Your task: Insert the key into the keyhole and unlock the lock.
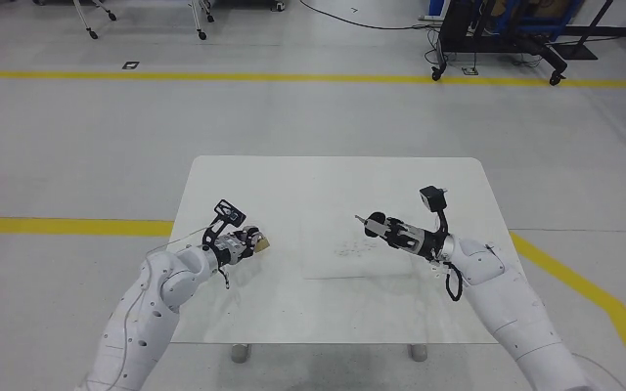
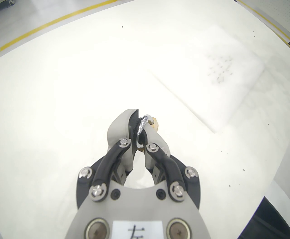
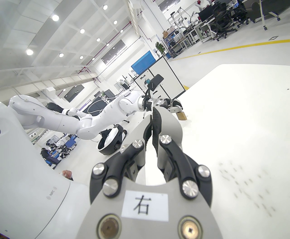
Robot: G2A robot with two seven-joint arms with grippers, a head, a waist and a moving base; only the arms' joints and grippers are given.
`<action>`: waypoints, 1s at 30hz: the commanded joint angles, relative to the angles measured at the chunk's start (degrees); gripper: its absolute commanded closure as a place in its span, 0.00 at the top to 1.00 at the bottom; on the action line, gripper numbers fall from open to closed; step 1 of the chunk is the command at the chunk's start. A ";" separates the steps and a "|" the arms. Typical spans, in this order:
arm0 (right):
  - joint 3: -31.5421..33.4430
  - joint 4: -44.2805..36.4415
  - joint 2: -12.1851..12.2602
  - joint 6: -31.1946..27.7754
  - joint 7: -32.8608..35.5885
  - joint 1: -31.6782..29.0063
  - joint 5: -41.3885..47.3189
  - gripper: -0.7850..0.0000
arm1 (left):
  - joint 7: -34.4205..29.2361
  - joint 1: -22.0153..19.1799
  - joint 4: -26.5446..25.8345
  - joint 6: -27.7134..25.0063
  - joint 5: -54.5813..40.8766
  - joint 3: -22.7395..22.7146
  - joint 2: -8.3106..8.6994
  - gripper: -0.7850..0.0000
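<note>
Much room btwn lock (image 1: 262, 241), key (image 1: 361, 219)

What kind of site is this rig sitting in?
Probably a big robotics lab or industrial hall: yellow floor line, workbenches with office chairs, high ceiling with round lamps.

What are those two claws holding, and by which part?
The left gripper pinches the lock by its shackle. The right gripper seems to pinch the key, whose tip pokes out.
</note>
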 commanded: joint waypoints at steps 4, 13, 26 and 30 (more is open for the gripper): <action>-0.14 -0.24 -0.04 0.21 -0.26 -0.14 0.19 0.00 | 2.66 0.74 1.90 -2.78 -13.42 1.40 -0.86 0.00; -4.79 -0.90 -1.83 4.68 -7.59 -0.12 0.34 0.00 | -10.61 -10.48 20.11 -7.98 -68.10 9.58 -4.64 0.00; -4.61 -2.15 -1.88 6.15 -8.60 -0.38 -0.27 0.00 | -16.09 -13.28 23.78 1.05 -78.17 12.24 -5.95 0.00; -5.91 -3.77 -2.31 11.59 -9.55 -0.33 -0.57 0.00 | -17.62 -14.17 24.64 16.15 -90.04 13.27 -7.20 0.00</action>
